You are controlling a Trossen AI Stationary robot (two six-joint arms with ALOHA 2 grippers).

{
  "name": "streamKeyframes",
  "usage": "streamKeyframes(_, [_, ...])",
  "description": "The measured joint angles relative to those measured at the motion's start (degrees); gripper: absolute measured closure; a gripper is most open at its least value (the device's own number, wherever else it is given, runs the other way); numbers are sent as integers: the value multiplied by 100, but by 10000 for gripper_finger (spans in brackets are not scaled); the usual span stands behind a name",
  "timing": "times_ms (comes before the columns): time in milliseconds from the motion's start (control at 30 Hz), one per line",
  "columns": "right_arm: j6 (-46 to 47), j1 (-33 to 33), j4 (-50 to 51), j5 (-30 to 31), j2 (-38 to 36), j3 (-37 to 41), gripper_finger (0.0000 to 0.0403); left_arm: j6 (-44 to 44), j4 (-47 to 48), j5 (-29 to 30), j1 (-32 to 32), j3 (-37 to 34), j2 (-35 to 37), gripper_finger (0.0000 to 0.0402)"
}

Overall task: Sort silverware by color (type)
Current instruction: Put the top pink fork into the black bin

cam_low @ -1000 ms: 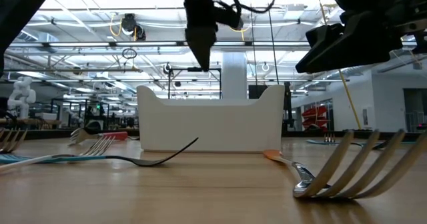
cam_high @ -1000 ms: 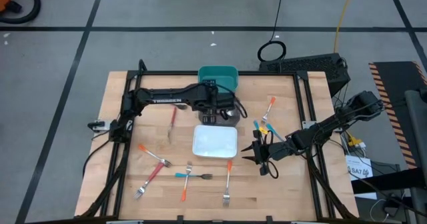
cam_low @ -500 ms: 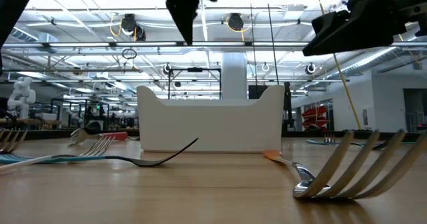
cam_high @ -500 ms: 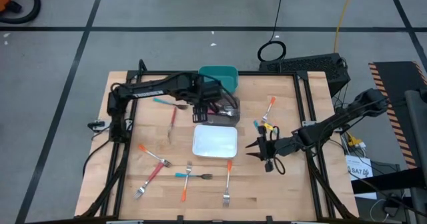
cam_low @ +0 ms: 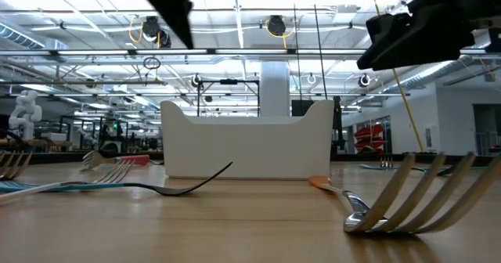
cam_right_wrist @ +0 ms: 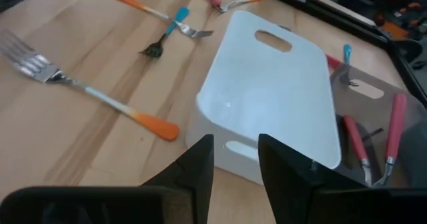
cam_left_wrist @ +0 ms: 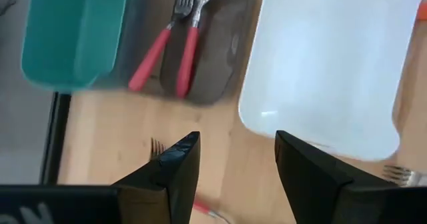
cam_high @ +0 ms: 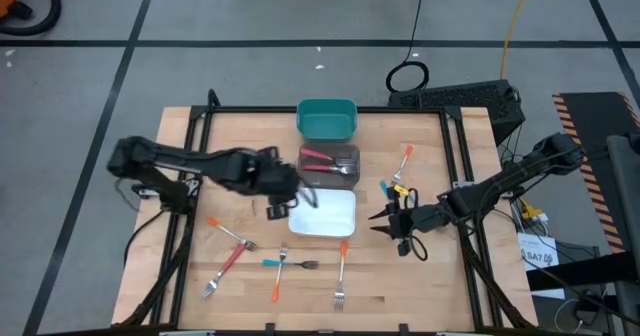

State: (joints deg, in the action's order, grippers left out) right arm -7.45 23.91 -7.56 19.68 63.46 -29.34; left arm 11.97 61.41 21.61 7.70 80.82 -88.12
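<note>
Two red-handled forks [cam_high: 322,160] lie in the dark bin [cam_high: 350,173]; other coloured forks [cam_high: 342,274] lie scattered flat on the table [cam_high: 180,276].

A light wooden table [cam_high: 420,276] with a black metal frame [cam_high: 455,156] stands on a grey floor [cam_high: 200,36] crossed by dark tape lines [cam_high: 120,76], with a coiled black cable [cam_high: 407,76] lying on the floor and a yellow cord [cam_high: 515,16] hanging down just behind the table. At table height, the room opens into a large hall with rows of bright ceiling lights [cam_low: 329,5], overhead beams and pipes [cam_low: 102,55], and a white column [cam_low: 275,87]. A white robot arm [cam_low: 22,113] stands far off at the edge of the hall.
</note>
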Motion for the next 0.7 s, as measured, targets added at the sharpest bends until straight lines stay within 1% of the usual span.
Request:
streamKeyframes(133, [68,-70,-128,-6,-2,-2,289,876,-199,745,202,-1037,757,209])
streamKeyframes(267, [115,-144,-162,-2,-2,-2,289,1801,-192,977,214,-1990,1181,209])
streamKeyframes(367, [363,-200,-165,-5,0,-2,289,2503,-163,992,90,-2534,1238,209])
streamKeyframes(467, [700,-224,-138,-5,-2,-2,289,3079,-203,724,-114,-2923,1233,209])
streamKeyframes(567, [989,-224,-85,-20,-2,-2,289,3311,-621,578,-357,-3242,1235,209])
streamKeyframes(700, [1084,-222,-127,-11,-2,-2,289,3546,-1129,550,-741,-3597,1233,209])
